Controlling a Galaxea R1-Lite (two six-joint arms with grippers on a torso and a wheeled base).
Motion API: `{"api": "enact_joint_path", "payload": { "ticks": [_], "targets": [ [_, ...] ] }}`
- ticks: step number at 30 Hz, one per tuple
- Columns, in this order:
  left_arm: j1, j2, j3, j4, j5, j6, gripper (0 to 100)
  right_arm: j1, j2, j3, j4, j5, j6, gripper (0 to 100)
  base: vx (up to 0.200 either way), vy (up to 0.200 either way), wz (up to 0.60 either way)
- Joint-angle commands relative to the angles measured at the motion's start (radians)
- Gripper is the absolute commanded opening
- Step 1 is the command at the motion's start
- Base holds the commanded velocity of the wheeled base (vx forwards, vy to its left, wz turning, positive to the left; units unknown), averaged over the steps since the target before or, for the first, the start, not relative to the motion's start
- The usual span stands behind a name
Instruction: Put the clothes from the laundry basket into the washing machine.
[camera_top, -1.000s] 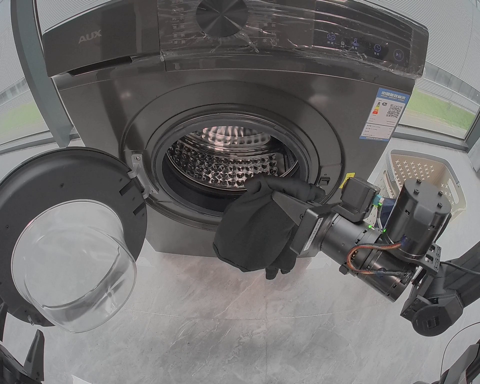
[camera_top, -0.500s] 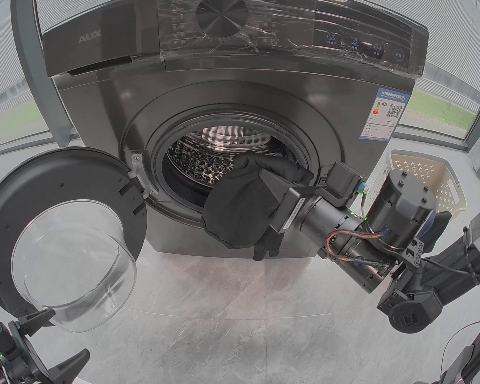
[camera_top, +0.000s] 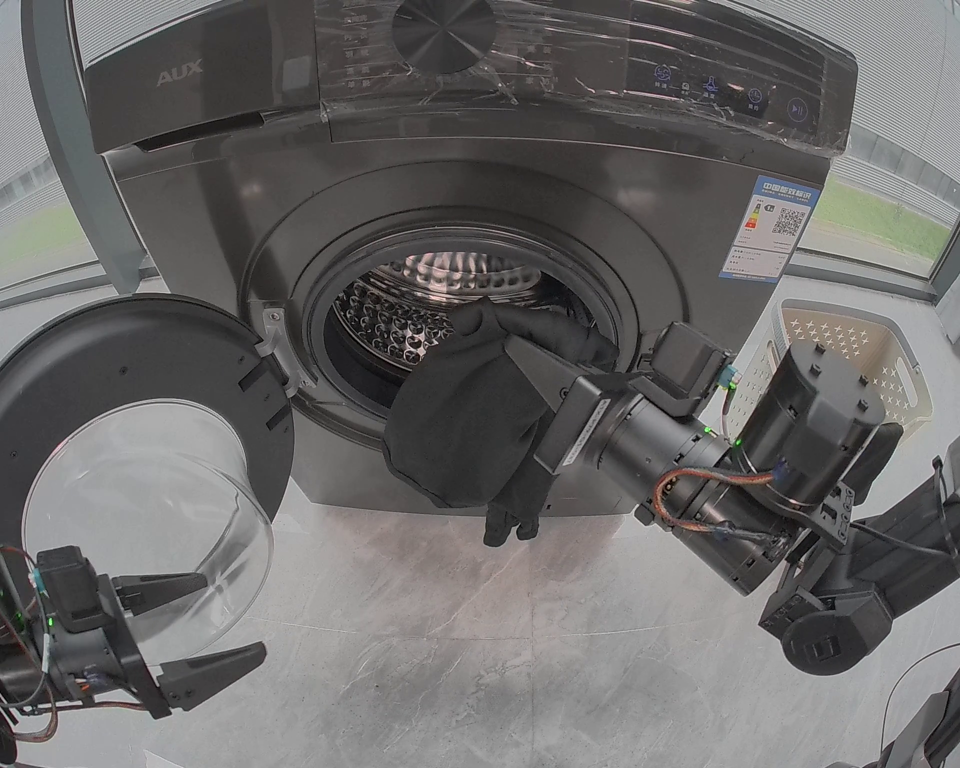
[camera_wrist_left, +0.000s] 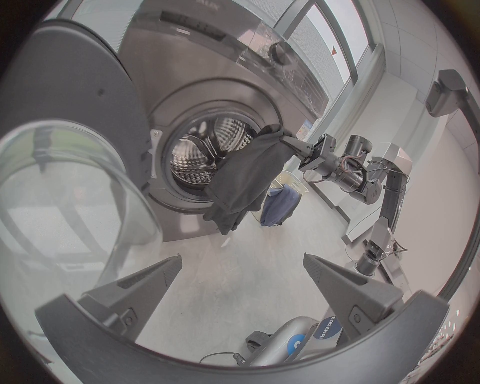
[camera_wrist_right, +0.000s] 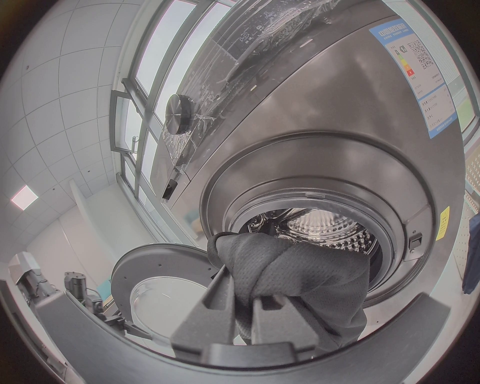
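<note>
Clamping black knit garment (camera_top: 455, 430), right gripper (camera_wrist_right: 247, 292) closed on fold; perforated steel drum (camera_top: 430, 320) at 10 o'clock; cloth hangs toward 6 o'clock.

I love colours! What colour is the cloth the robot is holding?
The cloth is black; the head view shows it best.

Mouth (camera_top: 400, 320): your way in is free on its left and upper part. The garment (camera_top: 460, 420) hangs across the lower right rim.
Door (camera_top: 130, 370): it stands swung wide at the washer's (camera_top: 560, 200) left, glass bowl jutting out, and blocks that side.
Right arm (camera_top: 700, 460): it fills the stretch from the basket (camera_top: 850, 340) to the mouth's right edge.
Floor (camera_top: 480, 640): bare between door and right arm, so you have room to pass.
Left gripper (camera_top: 235, 615): low, just beside the door glass, jaws apart. It's tight there.
</note>
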Motion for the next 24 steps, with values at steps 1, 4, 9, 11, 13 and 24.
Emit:
{"api": "enact_joint_path", "payload": {
  "ticks": [1,4,9,11,13,24],
  "targets": [
    [-0.097,0.303,-0.042,-0.120,0.008,-0.013,100,0.013,-0.046,0.039,-0.007,0.002,0.002,0,0.000,0.000,0.00],
    [-0.105,0.359,-0.060,-0.138,0.008,-0.017,100,0.013,-0.061,0.042,-0.001,0.002,0.002,0,0.000,0.000,0.00],
    [-0.137,0.380,-0.092,-0.141,0.009,-0.023,100,0.015,-0.069,0.074,-0.001,-0.001,0.002,0,0.000,0.000,0.00],
    [-0.169,0.380,-0.108,-0.141,0.015,-0.054,100,0.018,-0.072,0.091,-0.005,-0.004,0.000,0,0.000,0.000,0.00],
    [-0.194,0.389,-0.129,-0.140,0.038,-0.086,100,0.024,-0.075,0.106,-0.010,-0.006,-0.001,0,0.000,0.000,0.00],
    [-0.246,0.555,-0.180,-0.224,0.058,-0.132,100,0.024,-0.101,0.123,-0.002,-0.004,-0.001,0,0.000,0.000,0.00]
  ]
}}
